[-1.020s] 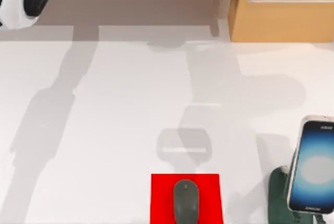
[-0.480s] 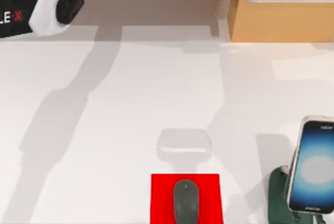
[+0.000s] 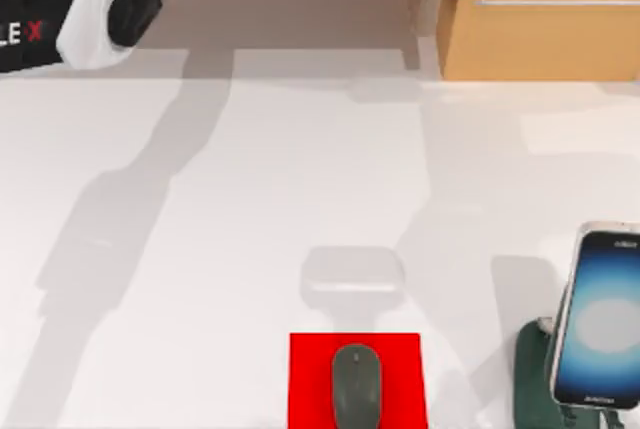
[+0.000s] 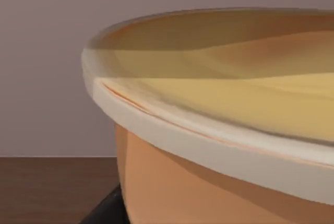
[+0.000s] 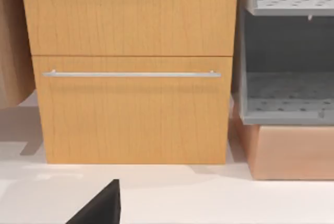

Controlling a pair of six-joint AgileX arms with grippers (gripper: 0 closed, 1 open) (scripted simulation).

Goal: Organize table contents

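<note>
At the top view's left far edge, left arm (image 3: pixel 60 14), gripper state untellable; cup (image 4: pixel 219 130) cropped.

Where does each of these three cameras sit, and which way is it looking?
Top view: above the table, looking down on the mouse, red pad, smartphone and left arm.
Left wrist view: on the left arm, right against the cup; a dark part at the frame's edge.
Right wrist view: on the right arm, facing the wooden cabinet; a dark part at the frame's edge.
Shared: top and right wrist views both show the cabinet's handle.
</note>
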